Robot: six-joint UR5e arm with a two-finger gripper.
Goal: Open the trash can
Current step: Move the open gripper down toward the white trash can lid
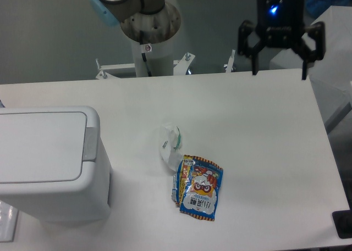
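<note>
My fingers [279,72] hang spread and empty, well apart from the closed trash can [49,160] down-left.

I work from a single fixed view, so no second view shares any of the scene. It sits high above the near edge of the table [247,124] and looks steeply down and across it toward the arm's base column [151,37] at the far side. It stands back enough to take in most of the tabletop: the right edge and far edge show whole, while the left side runs out of frame, cutting the trash can [49,163]. The gripper [279,72] enters from the top right, its upper part cropped. Grey floor fills the band beyond the table.
</note>
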